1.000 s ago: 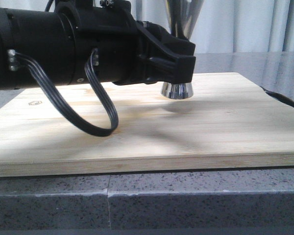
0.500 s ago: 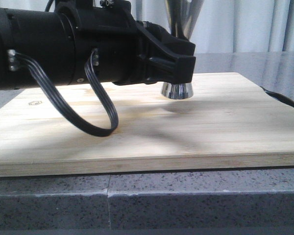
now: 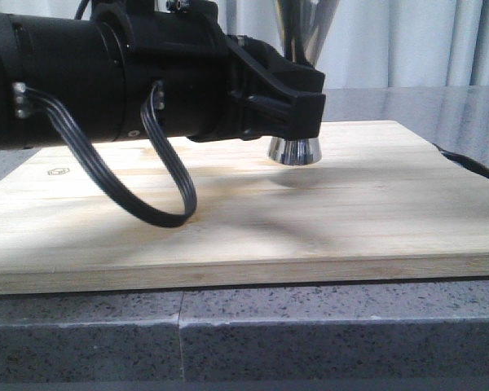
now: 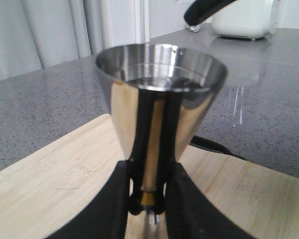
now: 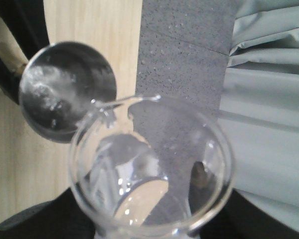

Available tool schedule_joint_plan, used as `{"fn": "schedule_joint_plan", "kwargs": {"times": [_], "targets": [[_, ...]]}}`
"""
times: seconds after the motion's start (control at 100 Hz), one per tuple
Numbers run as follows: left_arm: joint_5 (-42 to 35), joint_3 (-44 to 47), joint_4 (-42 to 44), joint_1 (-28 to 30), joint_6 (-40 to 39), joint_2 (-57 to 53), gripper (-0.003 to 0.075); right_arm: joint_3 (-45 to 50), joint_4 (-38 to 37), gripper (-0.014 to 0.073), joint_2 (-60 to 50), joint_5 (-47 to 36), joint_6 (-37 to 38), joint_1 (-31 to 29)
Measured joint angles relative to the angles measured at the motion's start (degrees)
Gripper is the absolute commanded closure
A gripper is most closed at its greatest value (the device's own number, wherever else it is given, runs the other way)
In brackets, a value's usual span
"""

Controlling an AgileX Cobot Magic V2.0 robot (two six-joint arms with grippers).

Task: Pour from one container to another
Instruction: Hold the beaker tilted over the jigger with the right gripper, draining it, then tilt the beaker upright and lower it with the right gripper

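The steel jigger (image 3: 294, 150) is held above the wooden board (image 3: 350, 212). My left gripper (image 3: 308, 110) is shut on its narrow waist. In the left wrist view, the black fingers (image 4: 114, 204) press either side of the gold band, and the jigger (image 4: 159, 104) shows liquid below its rim. In the right wrist view, my right gripper (image 5: 154, 221) is shut on the clear glass beaker (image 5: 149, 169). The beaker is tilted, with its pouring lip over the edge of the jigger's mouth (image 5: 65, 89), which glistens wet inside. The front view shows neither the beaker nor the right gripper.
The left arm (image 3: 106, 73) with its looping black cable (image 3: 167, 208) spans the left half of the board. A black cord (image 3: 473, 167) lies at the board's right edge. Grey stone counter (image 3: 310, 342) surrounds the board. A white appliance (image 4: 244, 20) stands beyond.
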Motion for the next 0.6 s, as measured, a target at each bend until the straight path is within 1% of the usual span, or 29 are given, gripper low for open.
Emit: {"fn": "schedule_joint_plan", "kwargs": {"times": [0.43, 0.6], "targets": [[0.00, 0.00, 0.00, 0.00, 0.00, 0.00, 0.0739, 0.00, 0.88, 0.0388, 0.00, -0.11, 9.49, 0.00], [0.00, 0.00, 0.00, 0.00, 0.00, 0.00, 0.0739, 0.00, 0.97, 0.0388, 0.00, -2.72, 16.92, -2.93]]}}
